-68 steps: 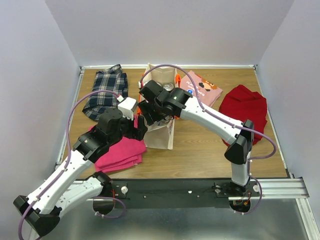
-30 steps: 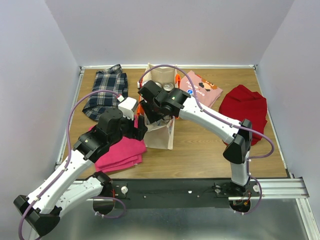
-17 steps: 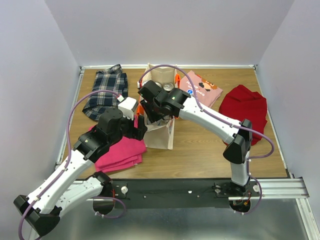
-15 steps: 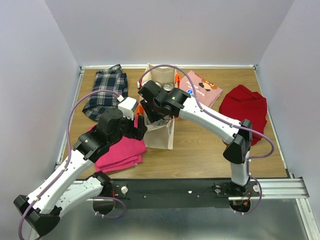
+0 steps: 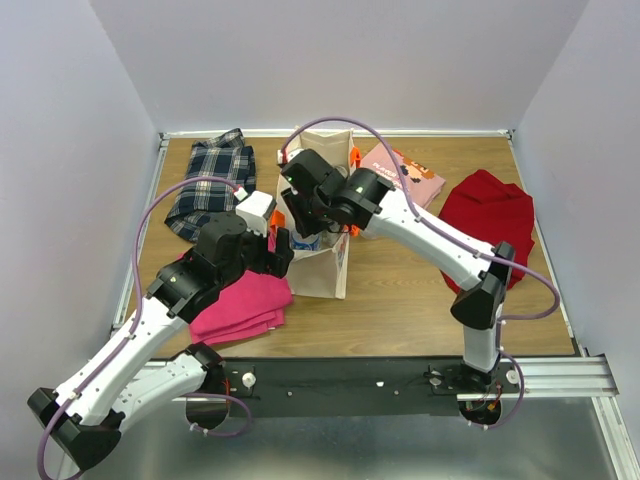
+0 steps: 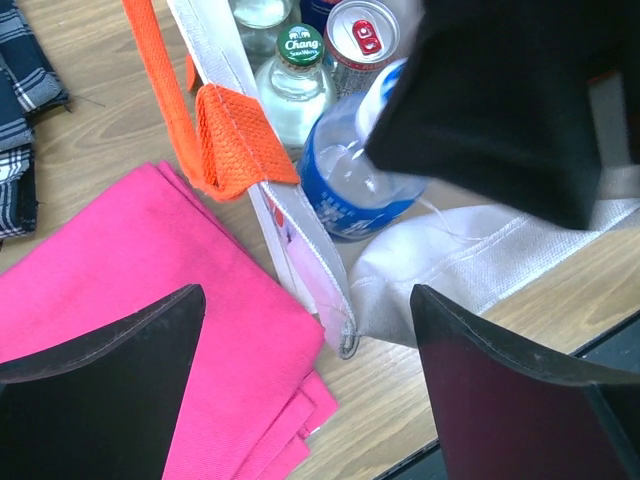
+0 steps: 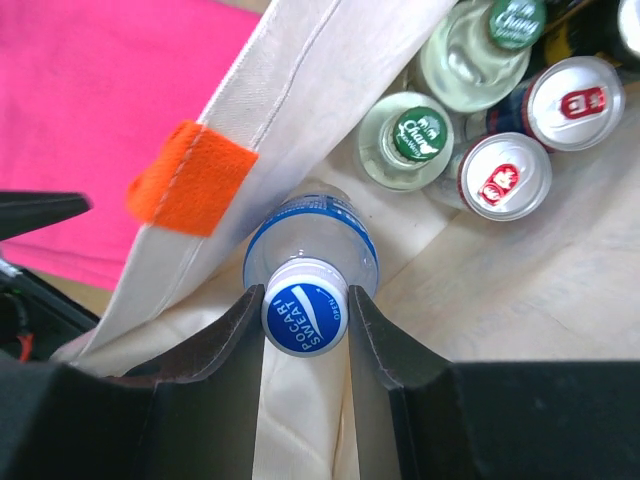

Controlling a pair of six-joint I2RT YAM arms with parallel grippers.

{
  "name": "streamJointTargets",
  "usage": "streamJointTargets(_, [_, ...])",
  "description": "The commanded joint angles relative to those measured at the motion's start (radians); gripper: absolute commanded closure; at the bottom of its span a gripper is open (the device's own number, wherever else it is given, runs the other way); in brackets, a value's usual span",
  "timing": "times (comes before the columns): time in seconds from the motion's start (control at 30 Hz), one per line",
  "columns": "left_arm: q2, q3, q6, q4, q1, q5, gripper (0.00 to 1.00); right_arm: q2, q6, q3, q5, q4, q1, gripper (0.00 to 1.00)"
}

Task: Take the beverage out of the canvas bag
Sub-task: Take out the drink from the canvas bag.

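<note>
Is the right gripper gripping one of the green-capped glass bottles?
No, the right gripper is shut on the neck of the blue-capped Pocari Sweat bottle.

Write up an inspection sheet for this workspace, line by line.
Surface: wooden table, partly covered with folded cloths.
Job's things: canvas bag upright and open; Pocari Sweat bottle inside its mouth, tilted; green-capped bottles and cans deeper in.
Clutter: pink cloth, plaid cloth, red cloth, printed shirt.
Grippers: right gripper shut on the bottle's cap; left gripper open by the bag's corner, holding nothing.
Cables: purple cables loop along both arms, one arcing above the bag.
Surroundings: plain walls on three sides.
</note>
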Motion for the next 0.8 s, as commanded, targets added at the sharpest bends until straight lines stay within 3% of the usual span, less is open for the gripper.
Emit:
streamJointTargets(0.0, [-0.002,0.010,0.018,-0.017,-0.003,-0.051,0.06,-0.108,0.003,0.084,0.020,0.047,0.011,0.99])
streamJointTargets(0.27, [-0.002,0.038,0.026,-0.018,-0.003,-0.069,0.01,-0.146,0.010,0.116,0.061,0.024,0.011,0.99])
streamJointTargets(0.77, [0.033,0.111,0.026,-0.046,-0.003,-0.088,0.01,-0.263,-0.007,0.092,0.195,0.070,0.011,0.99])
